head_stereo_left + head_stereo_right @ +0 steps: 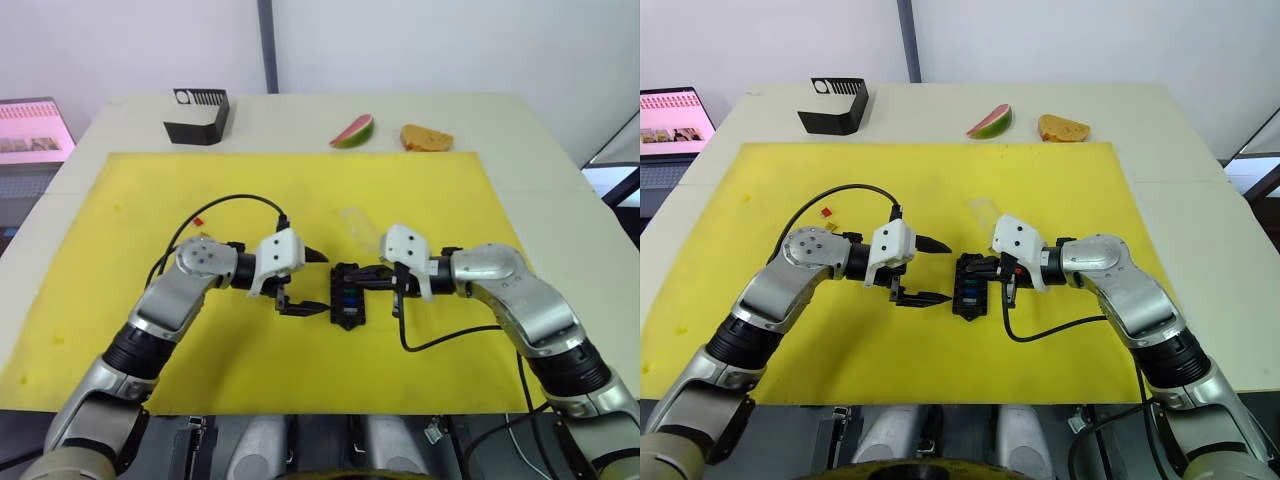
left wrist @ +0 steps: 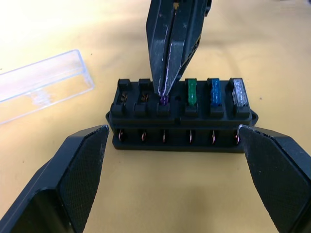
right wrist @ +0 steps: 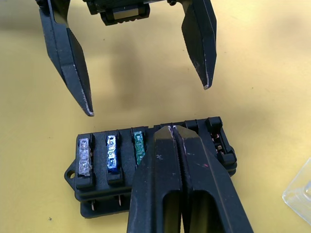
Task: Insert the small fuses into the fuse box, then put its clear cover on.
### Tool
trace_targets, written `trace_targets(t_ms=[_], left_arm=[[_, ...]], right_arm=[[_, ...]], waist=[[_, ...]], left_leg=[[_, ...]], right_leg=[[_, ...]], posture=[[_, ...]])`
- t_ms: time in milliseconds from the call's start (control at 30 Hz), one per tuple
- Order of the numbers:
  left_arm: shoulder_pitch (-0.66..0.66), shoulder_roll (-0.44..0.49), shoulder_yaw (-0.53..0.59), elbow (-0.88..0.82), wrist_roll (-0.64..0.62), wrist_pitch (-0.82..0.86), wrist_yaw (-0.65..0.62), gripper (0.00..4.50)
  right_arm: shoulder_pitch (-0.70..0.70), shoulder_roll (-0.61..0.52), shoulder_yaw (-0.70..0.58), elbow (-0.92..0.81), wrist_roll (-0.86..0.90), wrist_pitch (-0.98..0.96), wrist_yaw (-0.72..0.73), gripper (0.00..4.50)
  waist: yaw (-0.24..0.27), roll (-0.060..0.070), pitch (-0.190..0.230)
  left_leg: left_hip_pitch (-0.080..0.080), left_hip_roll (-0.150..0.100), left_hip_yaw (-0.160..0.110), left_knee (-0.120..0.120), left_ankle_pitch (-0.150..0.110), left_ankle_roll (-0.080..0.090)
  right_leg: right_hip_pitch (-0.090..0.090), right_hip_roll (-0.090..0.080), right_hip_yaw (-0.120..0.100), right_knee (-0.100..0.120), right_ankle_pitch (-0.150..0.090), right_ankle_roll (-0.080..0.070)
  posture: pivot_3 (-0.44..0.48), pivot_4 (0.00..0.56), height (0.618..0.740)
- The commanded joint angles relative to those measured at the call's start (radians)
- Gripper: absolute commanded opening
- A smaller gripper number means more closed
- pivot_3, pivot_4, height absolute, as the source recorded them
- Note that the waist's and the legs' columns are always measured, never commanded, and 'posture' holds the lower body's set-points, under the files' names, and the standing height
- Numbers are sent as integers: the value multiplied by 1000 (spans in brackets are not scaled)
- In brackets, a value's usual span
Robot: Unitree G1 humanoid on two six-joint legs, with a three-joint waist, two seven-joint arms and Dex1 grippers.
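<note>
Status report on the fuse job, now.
Right gripper shut on violet fuse, pressing it into fuse box. Left gripper open beside box. Green, blue, whitish fuses seated; two slots empty. Clear cover off.

Black fuse box [image 2: 181, 116] holding violet [image 2: 164, 99], green [image 2: 191, 91], blue [image 2: 214, 92] and whitish [image 2: 237, 92] fuses; clear cover [image 2: 41, 85] colourless; yellow mat [image 1: 300, 200] on pale counter [image 1: 300, 110]; tiny red fuse [image 1: 825, 211] at left
</note>
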Motion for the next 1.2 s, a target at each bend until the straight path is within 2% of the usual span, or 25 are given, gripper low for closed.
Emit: trace_targets(t_ms=[33, 200, 333, 367, 400, 533, 633, 700, 833, 967, 1100, 1133, 1200], left_arm=[[-9, -6, 15, -6, 4, -33, 8, 4500], [14, -28, 68, -14, -22, -26, 69, 4500], [103, -36, 199, -81, -112, 38, 146, 4500], [117, -38, 217, -100, -131, 61, 161, 4500], [149, -28, 250, -123, -158, 90, 172, 4500], [273, 18, 362, -204, -231, 184, 220, 4500], [419, 89, 509, -242, -303, 268, 230, 4500], [516, 146, 605, -228, -339, 306, 208, 4500], [646, 237, 759, -88, -334, 293, 174, 4500], [677, 279, 877, 8, -368, 320, 175, 4500], [672, 278, 929, -27, -461, 434, 193, 4500], [649, 278, 935, -24, -511, 498, 198, 4500], [532, 247, 974, 58, -712, 770, 277, 4500]], right_arm=[[31, -10, -16, -16, 13, 20, 1, 61], [35, -15, -116, -78, 72, 48, -31, 61], [68, -3, -264, -147, 137, 136, -129, 61], [79, -6, -292, -149, 151, 156, -141, 587], [100, -15, -327, -154, 158, 174, -156, 792], [197, -71, -457, -136, 157, 188, -187, 2874], [277, -132, -576, -108, 164, 192, -183, 4360], [322, -170, -633, -84, 160, 189, -173, 4447], [389, -226, -673, -44, 138, 141, -151, 4447], [374, -228, -663, 10, 131, 100, -155, 4447], [324, -203, -615, 27, 139, 77, -159, 4447], [300, -189, -591, 10, 149, 75, -159, 4447], [232, -139, -522, -39, 179, 84, -166, 4447]], waist=[[0, 0, 0], [-1, 0, 0], [-3, 0, 0], [-2, 0, 0], [-1, 0, 0], [0, 0, 0], [-2, 0, 0], [-4, 1, 1], [-2, 1, 1], [1, 1, 1], [-2, 2, 1], [-1, 2, 1], [0, 2, 1]], left_leg=[[2, 0, 0, 0, 0, 0], [3, 0, 0, -1, -1, 1], [3, 0, 0, -2, -1, 1], [3, 1, 0, -3, -1, 1], [2, 1, 0, -3, -1, 0], [2, 1, 0, -3, -1, 0], [2, 1, 0, -3, -1, 1], [4, 1, 0, -5, -1, 1], [5, 1, 0, -5, -1, 0], [6, 1, 0, -5, -1, 0], [6, 2, 0, -5, -1, 1], [6, 2, 0, -5, -1, 1], [6, 2, 0, -5, -1, 0]], right_leg=[[2, 0, 0, 0, 0, 0], [3, 0, 0, -1, 0, 0], [1, 0, 1, -1, 0, 0], [1, 0, 1, -1, 0, 0], [1, 0, 1, -1, 0, 0], [1, -1, 1, -2, 0, 0], [2, -1, 1, -2, 0, 0], [2, -1, 1, -2, 0, 0], [3, -1, 1, -2, -2, -3], [4, -2, 1, -2, -3, -4], [4, -2, 1, -3, -2, -4], [4, -2, 1, -3, -2, -4], [4, -2, 1, -2, -2, -4]], posture=[[0, 150, 740], [0, 150, 740], [0, 150, 740], [0, 150, 740], [0, 150, 740], [0, 150, 740], [0, 150, 740], [0, 150, 740], [0, 150, 740], [0, 150, 740], [0, 150, 740], [0, 150, 740], [0, 150, 740]])
